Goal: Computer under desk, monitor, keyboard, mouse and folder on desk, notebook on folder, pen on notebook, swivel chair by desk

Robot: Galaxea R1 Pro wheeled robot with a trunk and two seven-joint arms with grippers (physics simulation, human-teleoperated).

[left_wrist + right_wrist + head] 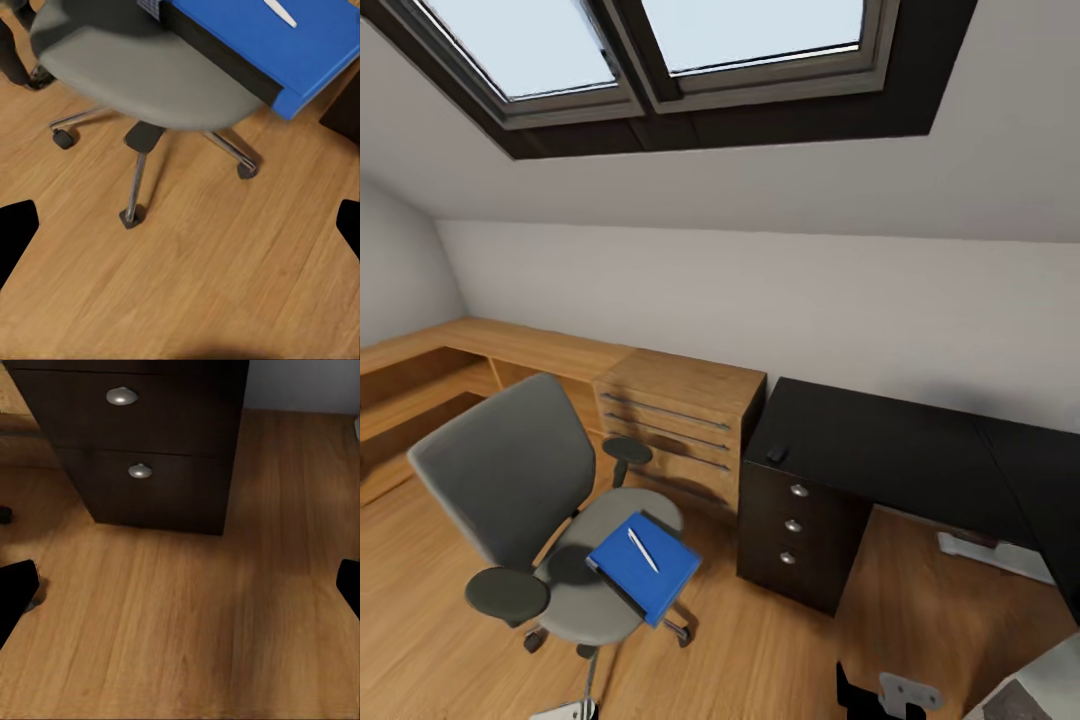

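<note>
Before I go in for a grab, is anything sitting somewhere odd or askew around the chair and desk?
Yes. The blue folder lies on the swivel chair seat, skewed and overhanging its front edge, with the white pen loose on top. The black desk top holds just a small dark object near its left edge. Nothing looks spilled or damaged.

left gripper (180, 232) points down, its two dark fingertips (15, 229) at opposite edges of the left wrist view, jaws spread wide with nothing between them. right gripper (180, 589) is posed the same way, fingertips (16, 585) far apart and empty. in the head view, parts of the robot's body (890, 693) sit at the near edge
</note>
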